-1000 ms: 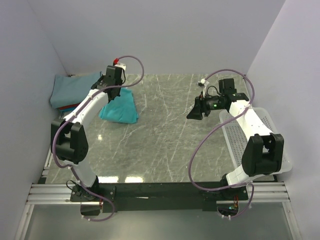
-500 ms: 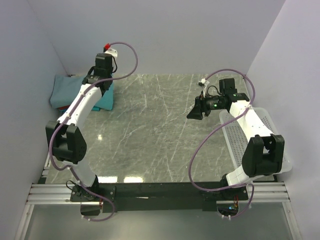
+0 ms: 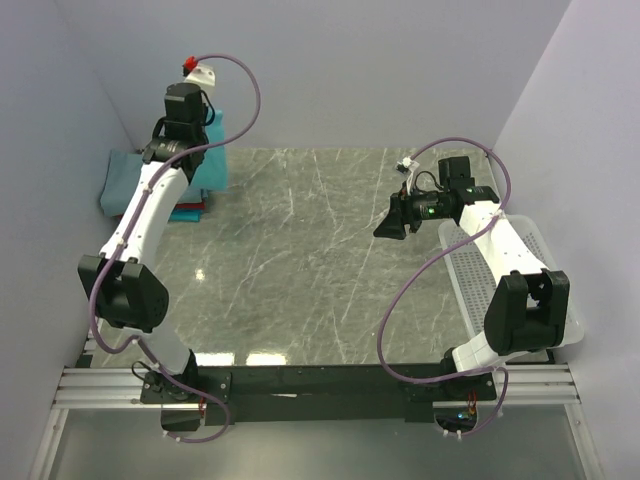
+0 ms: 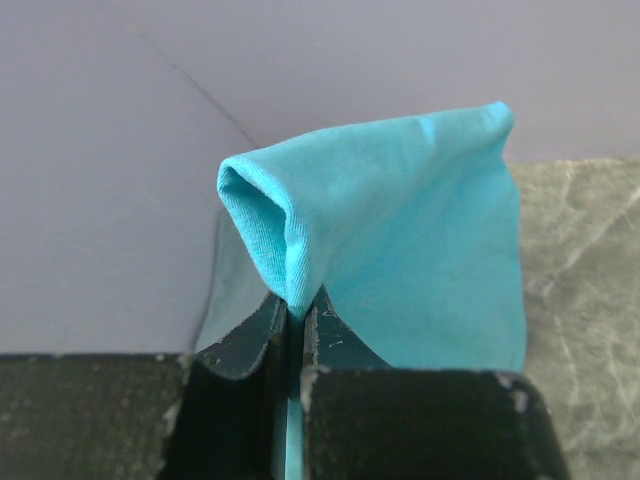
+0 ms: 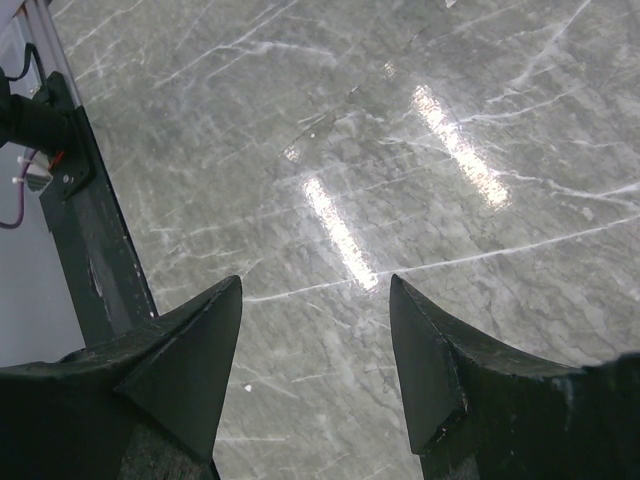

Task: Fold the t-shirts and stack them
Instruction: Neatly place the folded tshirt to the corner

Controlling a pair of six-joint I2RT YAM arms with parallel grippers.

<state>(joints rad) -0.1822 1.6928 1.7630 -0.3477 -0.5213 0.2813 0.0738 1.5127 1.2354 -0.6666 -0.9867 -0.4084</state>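
The left gripper (image 4: 297,312) pinches a fold of the turquoise t-shirt (image 4: 420,240) above the folded stack (image 3: 122,182) in the far-left corner. From above, its arm hides most of the shirt and part of the stack. The right gripper (image 5: 315,345) hangs with fingers spread wide over the marble table (image 5: 480,120).

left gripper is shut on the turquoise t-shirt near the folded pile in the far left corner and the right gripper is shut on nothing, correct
Not quite: the right gripper is open. The right wrist view shows its fingers spread over bare table. The rest holds: the left gripper is shut on the turquoise t-shirt near the folded pile in the far left corner.
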